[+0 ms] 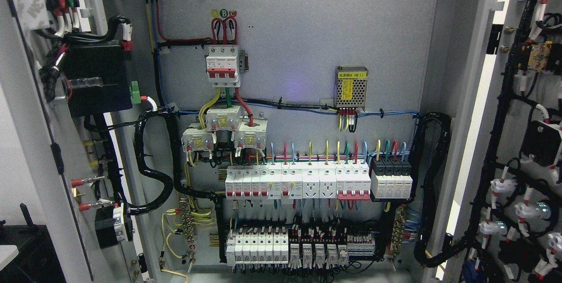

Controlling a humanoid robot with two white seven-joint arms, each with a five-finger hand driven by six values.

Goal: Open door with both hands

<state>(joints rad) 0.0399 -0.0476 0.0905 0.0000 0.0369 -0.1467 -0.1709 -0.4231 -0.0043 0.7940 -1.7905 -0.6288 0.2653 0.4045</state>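
A: Right, what's in the head view?

B: Cabinet's wide open. Left door (pixel 26 142) swung out at the picture's left edge, right door (pixel 522 142) swung out at the right edge. Both show their inner faces, wired up.

A: Hands?

B: Neither robot hand shows, no arm either. Can't tell what the fingers are doing.

A: Interior, biggest first.

B: Grey backplate (pixel 298 46) fills the middle. Black corrugated loom (pixel 153 164) loops from the left door onto the plate's left side; a second black loom (pixel 432 177) runs down the right side toward the right door. DIN row of white breakers (pixel 298 182) across the middle, with red toggles and two socket modules in it. Black-topped block of four modules (pixel 391 180) touching that row's right end. Lower row (pixel 298 245) near the bottom: white breakers on the left, small relays to the right.

A: Upper half?

B: Three-pole main breaker (pixel 224 66) with a red handle, upper left of centre, red wires looping out of its top. Three white current transformers (pixel 224 131) clustered just below it, with yellow, green and red conductors through them. Perforated metal power supply (pixel 351 87) with a yellow label, right of centre, above a horizontal black cable run.

A: Doors?

B: Left door carries a black box (pixel 99 79) with a green connector. Right door has a column of white lamp backs (pixel 518 213).
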